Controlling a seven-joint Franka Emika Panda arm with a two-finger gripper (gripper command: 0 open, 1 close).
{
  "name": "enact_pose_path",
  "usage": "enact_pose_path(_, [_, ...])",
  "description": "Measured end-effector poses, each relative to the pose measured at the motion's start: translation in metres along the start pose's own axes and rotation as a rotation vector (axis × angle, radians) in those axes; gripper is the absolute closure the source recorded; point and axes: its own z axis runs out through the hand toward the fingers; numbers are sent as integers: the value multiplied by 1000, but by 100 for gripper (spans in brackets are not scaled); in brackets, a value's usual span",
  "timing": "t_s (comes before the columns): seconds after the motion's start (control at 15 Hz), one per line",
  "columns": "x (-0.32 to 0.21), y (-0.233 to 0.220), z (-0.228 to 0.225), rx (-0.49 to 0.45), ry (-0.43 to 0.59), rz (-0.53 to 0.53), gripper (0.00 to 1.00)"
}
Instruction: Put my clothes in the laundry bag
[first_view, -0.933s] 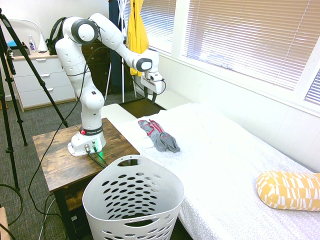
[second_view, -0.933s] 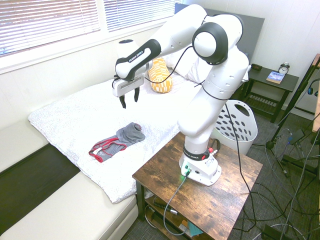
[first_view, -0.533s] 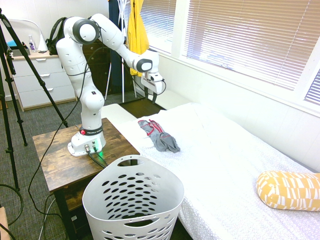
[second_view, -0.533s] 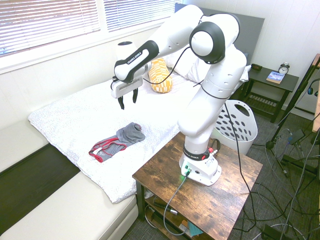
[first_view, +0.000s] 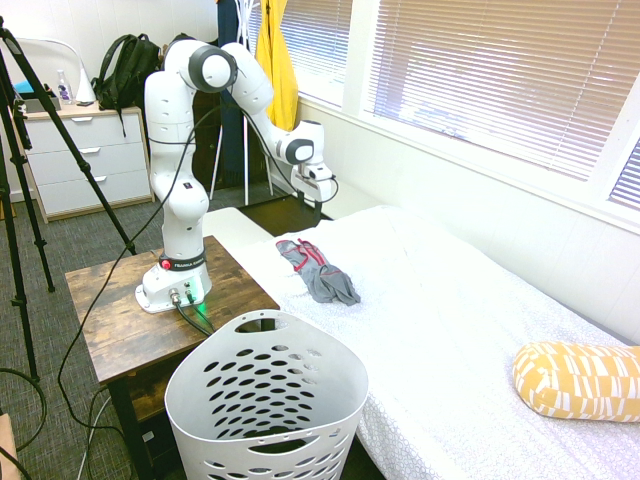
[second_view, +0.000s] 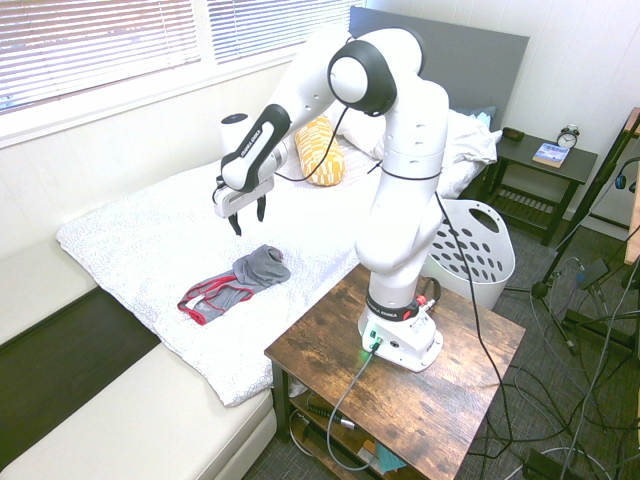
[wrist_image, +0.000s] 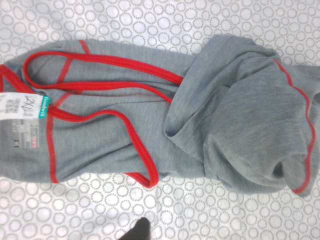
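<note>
Below the fingers (second_view: 261, 209) — which stand apart, with nothing between them — lies the grey garment (second_view: 236, 284) with red trim, on the bed (second_view: 130, 240); well apart from the fingers is the white basket (second_view: 478, 255), beside the bed.

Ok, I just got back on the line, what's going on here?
The arm has its open gripper above the bed, over the grey shirt, and holds nothing. The shirt lies bunched on the bedding, with its red trim and a tag showing. The basket stands beside the bed, and the shirt is not in it yet. Picking up the shirt looks like the next step.
</note>
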Motion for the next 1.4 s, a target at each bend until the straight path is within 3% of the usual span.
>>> enact_pose_path(0.6, [-13, -68, 145, -135, -53, -83, 0])
enact_pose_path(1.13, [-23, -102, 193, -239, -34, -154, 0])
enact_pose_path(1.4, [-24, -94, 211, -297, -25, -164, 0])
